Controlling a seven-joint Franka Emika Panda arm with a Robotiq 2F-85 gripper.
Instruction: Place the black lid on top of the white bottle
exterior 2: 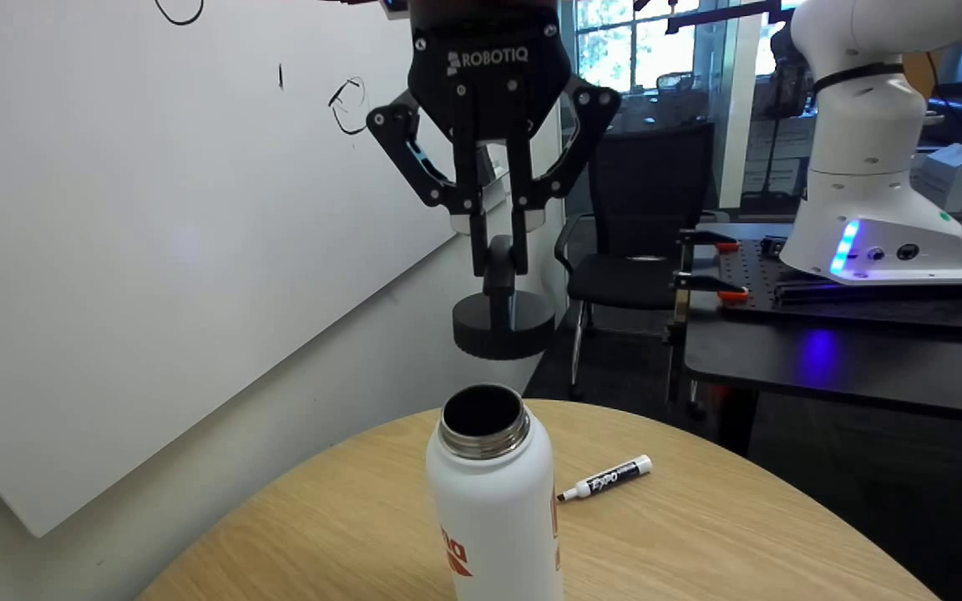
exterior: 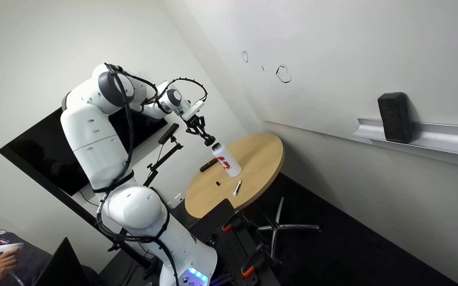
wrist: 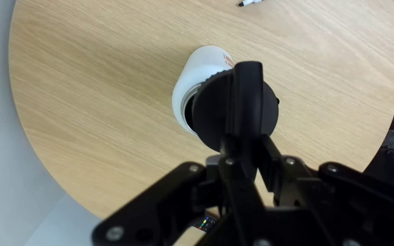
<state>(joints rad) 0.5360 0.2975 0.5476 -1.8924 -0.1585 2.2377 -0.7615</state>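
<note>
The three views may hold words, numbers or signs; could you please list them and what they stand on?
"ROBOTIQ" on the pincer.
"CARDINA", ending unclear, on the shirt.
Marker: "EXPO".
White bottle: red lettering, too partial to read.
Whiteboard: marks, no clear text.

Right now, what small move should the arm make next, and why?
I'd probably nudge the tool slightly toward the whiteboard, centering the lid over the bottle before lowering. The tool holds the lid above the open mouth, not touching it; the wrist view shows the mouth's left side uncovered, with the lid off to the right.
</note>
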